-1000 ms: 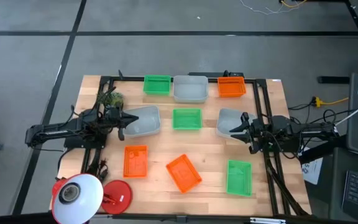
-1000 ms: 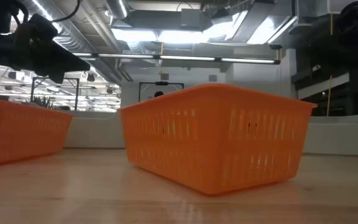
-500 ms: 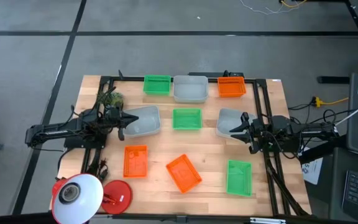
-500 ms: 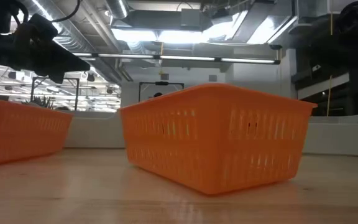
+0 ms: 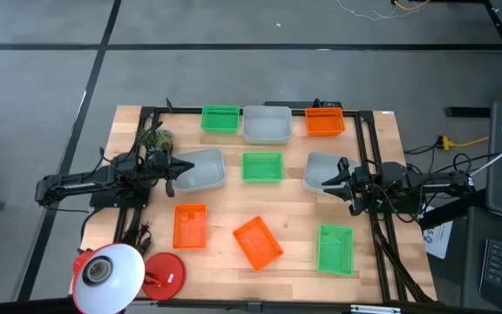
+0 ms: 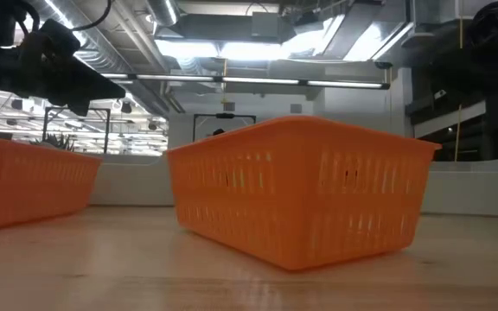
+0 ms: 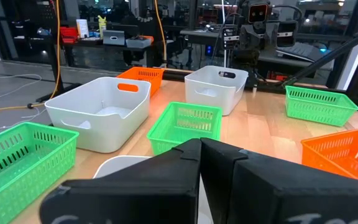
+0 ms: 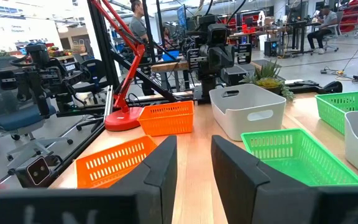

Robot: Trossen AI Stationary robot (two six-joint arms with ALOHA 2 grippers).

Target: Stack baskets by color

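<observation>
Baskets point(image 5: 262, 167) lie unstacked; left claw point(image 5: 171, 169) is shut and empty, right claw point(image 5: 328, 182) parted and empty; a grey rim should be gripped squarely.

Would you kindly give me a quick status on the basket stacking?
Left gripper shut, empty, at grey basket. Right gripper open, empty, over grey basket. All nine baskets separate, none stacked. Nothing in the way.

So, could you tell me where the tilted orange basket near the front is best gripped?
I would pinch one long wall of the tilted orange basket from straight above, one finger inside and one outside. It sits open side up and apart from its neighbours, so the rim is free. The right gripper, already open, seems the closer choice.
</observation>
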